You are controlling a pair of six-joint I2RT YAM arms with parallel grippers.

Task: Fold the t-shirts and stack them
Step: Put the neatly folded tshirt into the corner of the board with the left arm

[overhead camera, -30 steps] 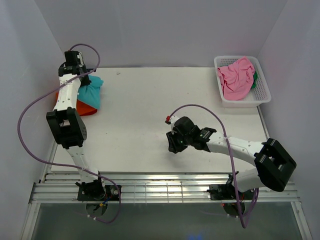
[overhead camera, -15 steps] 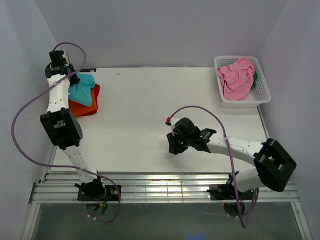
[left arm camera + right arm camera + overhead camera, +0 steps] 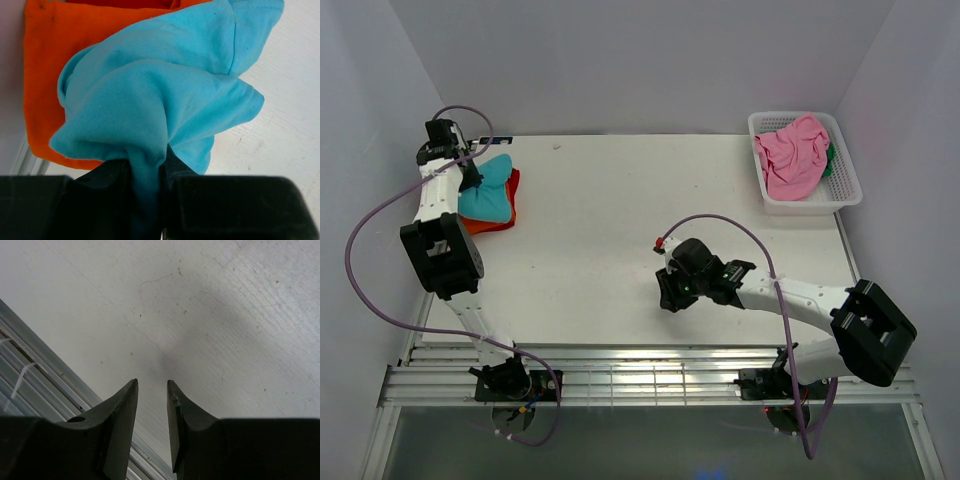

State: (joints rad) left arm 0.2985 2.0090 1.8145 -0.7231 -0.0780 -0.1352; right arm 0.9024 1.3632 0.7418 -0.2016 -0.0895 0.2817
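Coming down along the table's [image 3: 620,200] left edge, the left gripper [image 3: 149,172] brings the teal t-shirt [image 3: 150,95] over the folded orange t-shirt [image 3: 42,60], probably to stack it. It pinches a bunched fold that buries its fingertips. The right gripper [image 3: 152,400] hovers empty near the front edge, slightly spread. The pink t-shirt [image 3: 792,152] waits in the far-right basket [image 3: 805,207], hiding most of something green [image 3: 831,160].
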